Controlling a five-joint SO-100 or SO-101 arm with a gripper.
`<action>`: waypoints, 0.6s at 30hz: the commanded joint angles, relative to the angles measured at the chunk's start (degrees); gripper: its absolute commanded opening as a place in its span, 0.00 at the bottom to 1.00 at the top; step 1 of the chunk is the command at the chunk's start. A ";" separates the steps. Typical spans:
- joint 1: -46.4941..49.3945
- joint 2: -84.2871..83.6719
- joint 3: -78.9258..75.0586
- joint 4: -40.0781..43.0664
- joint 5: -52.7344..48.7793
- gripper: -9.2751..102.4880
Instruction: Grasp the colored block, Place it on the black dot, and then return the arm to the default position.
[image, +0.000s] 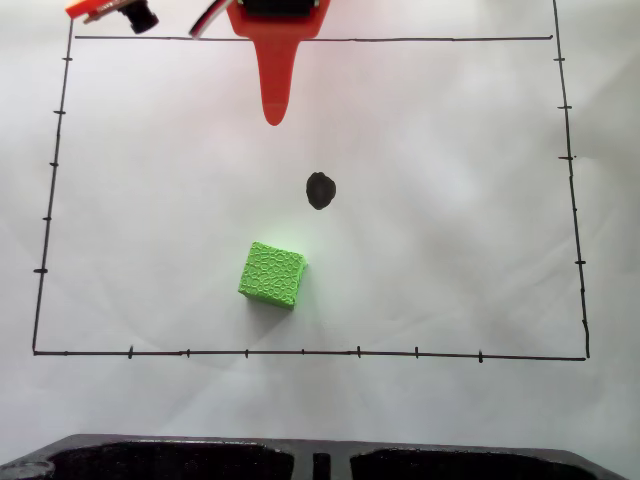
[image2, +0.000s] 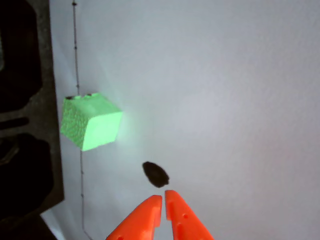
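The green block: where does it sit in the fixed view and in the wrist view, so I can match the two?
Fixed view: the green block lies below centre, down-left of the black dot.
Wrist view: the green block lies at left-centre, up-left of the black dot, near the drawn border line.
Shared landmark: the black dot.

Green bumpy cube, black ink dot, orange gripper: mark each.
Green bumpy cube (image: 272, 274), fixed view, top face.
Black ink dot (image: 320, 190), fixed view, blob centre.
Orange gripper (image2: 163, 200), wrist view, between the closed fingertips.

Tabletop test rig: marked white sheet (image: 450, 250)
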 joint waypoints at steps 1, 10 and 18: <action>0.18 1.05 -0.35 0.09 0.00 0.08; 0.26 0.18 -0.53 -0.53 -0.09 0.08; 0.00 -1.23 -0.62 -1.76 -0.18 0.08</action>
